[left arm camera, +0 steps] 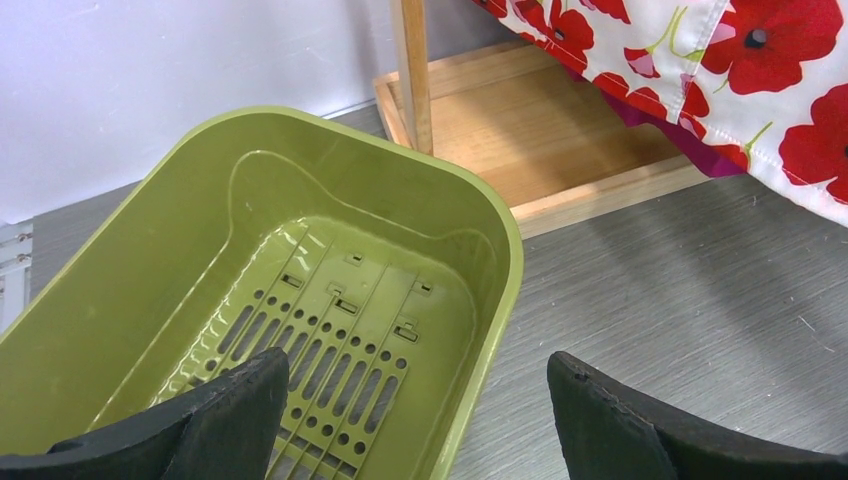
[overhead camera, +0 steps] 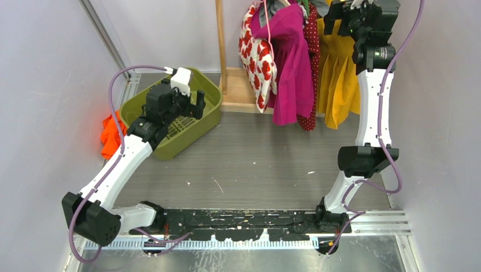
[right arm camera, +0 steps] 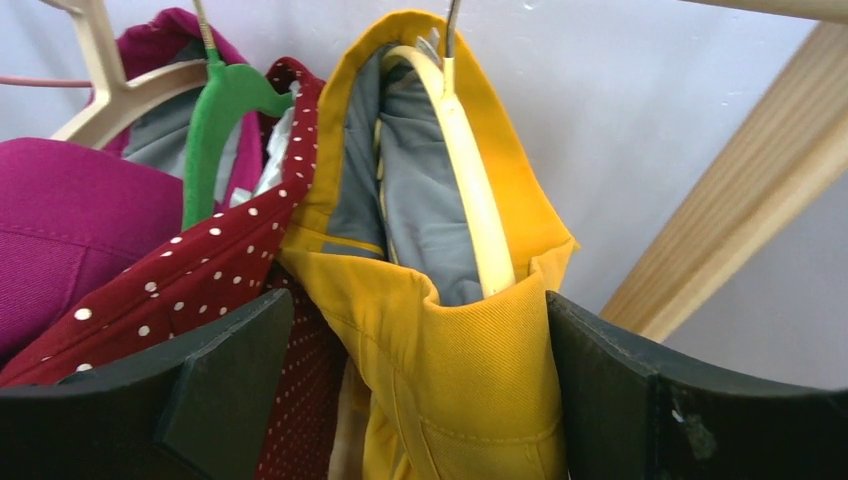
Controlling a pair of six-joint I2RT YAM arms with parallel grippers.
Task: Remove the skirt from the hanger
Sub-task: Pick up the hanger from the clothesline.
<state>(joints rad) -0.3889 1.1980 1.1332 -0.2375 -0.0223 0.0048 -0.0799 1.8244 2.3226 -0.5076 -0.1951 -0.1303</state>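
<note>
Inside yellow skirt (right arm camera: 450, 400), cream hanger (right arm camera: 477, 195)

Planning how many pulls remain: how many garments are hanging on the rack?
4: poppy-print garment leftmost, magenta garment beside it, red polka-dot garment next, yellow skirt rightmost. Others could be hidden between them.

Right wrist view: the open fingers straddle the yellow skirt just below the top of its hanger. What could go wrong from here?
1. The pale hanger runs inside the waistband of the yellow skirt, between the right gripper fingers. Closing here may clamp hanger and fabric together, so a pull would likely drag both.
2. The red polka-dot garment hangs right beside one finger and could get pinched along with the skirt.
</note>
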